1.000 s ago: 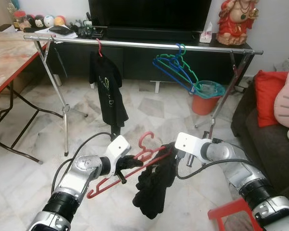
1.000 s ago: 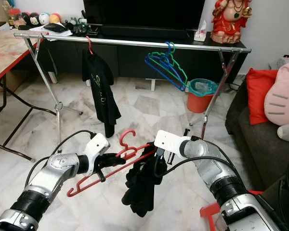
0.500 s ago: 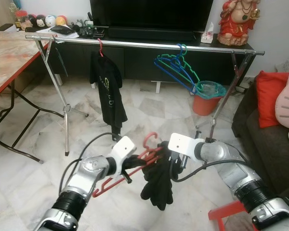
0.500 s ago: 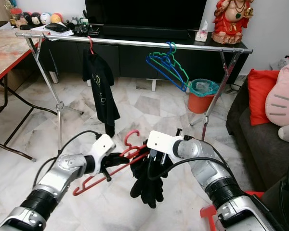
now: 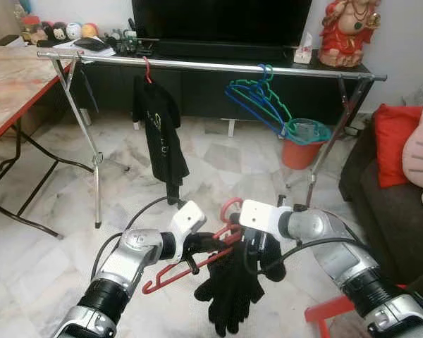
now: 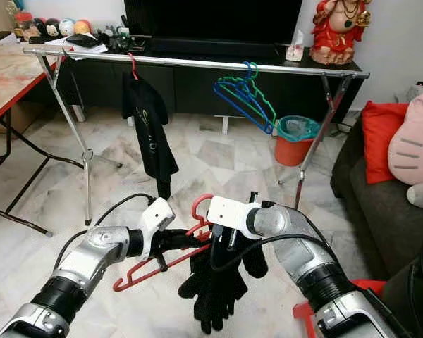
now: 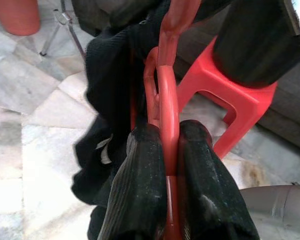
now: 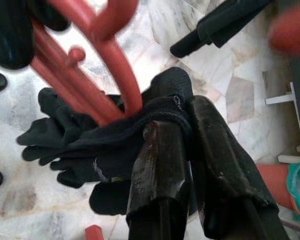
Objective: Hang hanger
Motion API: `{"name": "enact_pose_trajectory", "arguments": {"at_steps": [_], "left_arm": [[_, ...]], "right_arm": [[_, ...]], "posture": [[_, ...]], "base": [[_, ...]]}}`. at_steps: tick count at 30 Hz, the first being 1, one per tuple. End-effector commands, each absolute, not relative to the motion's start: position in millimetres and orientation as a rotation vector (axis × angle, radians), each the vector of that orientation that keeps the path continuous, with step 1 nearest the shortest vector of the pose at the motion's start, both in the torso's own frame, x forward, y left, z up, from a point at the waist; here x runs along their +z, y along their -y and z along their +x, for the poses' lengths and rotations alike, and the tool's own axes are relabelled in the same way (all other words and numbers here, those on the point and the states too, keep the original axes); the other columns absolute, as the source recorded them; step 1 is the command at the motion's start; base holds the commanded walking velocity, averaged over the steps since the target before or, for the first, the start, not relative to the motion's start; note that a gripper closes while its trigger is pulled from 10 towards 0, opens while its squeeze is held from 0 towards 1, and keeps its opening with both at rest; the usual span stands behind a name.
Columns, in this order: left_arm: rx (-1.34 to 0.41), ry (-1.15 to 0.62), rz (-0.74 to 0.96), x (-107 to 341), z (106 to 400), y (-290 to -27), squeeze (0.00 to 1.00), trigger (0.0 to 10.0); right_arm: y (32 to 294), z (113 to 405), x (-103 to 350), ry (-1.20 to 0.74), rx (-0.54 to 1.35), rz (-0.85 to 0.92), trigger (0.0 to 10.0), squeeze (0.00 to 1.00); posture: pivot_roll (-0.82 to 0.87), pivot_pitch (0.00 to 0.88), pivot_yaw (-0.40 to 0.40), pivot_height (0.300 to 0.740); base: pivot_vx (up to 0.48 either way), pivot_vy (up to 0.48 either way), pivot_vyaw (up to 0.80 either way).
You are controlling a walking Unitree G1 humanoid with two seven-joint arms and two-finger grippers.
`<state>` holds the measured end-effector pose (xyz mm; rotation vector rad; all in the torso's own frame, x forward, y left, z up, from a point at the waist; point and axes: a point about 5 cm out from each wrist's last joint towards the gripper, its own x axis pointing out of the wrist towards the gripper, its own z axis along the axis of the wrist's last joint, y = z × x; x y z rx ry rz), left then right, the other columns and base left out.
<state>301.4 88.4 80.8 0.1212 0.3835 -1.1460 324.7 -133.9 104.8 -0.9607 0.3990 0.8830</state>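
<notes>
No lettering can be read. The black shirt [image 5: 158, 127] hanging from the metal rail [image 5: 211, 65], at about eleven o'clock from the grippers, carries a pale green print running down its front (a logo or word, perhaps), but it is too small and blurred to make out. The white casings on the wrists show bare.
</notes>
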Motion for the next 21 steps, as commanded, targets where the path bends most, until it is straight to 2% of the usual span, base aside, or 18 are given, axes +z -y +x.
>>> {"name": "enact_pose_trajectory", "arguments": {"at_steps": [1, 8, 15, 21], "left_arm": [[-1.288, -0.358, 0.042, 88, 291, -67, 0.0, 10.0], [-1.358, -0.363, 0.031, 88, 283, -61, 0.0, 10.0], [-1.187, -0.358, 0.128, 81, 298, -64, 0.0, 10.0], [-1.156, -0.366, 0.141, 79, 300, -68, 0.0, 10.0]], "right_arm": [[119, 322, 114, -0.327, 0.936, -0.944, 10.0, 0.0], [127, 324, 116, -0.335, 0.924, -0.96, 10.0, 0.0], [137, 327, 130, -0.342, 0.872, -0.944, 10.0, 0.0], [145, 328, 134, -0.343, 0.845, -0.946, 10.0, 0.0]], "posture": [[-0.03, 0.0, -0.041, 0.74], [-0.03, 0.0, -0.04, 0.74], [-0.03, 0.0, -0.037, 0.74], [-0.03, 0.0, -0.038, 0.74]], "base": [[0.0, 0.0, 0.0], [0.0, 0.0, 0.0], [0.0, 0.0, 0.0], [0.0, 0.0, 0.0]]}}
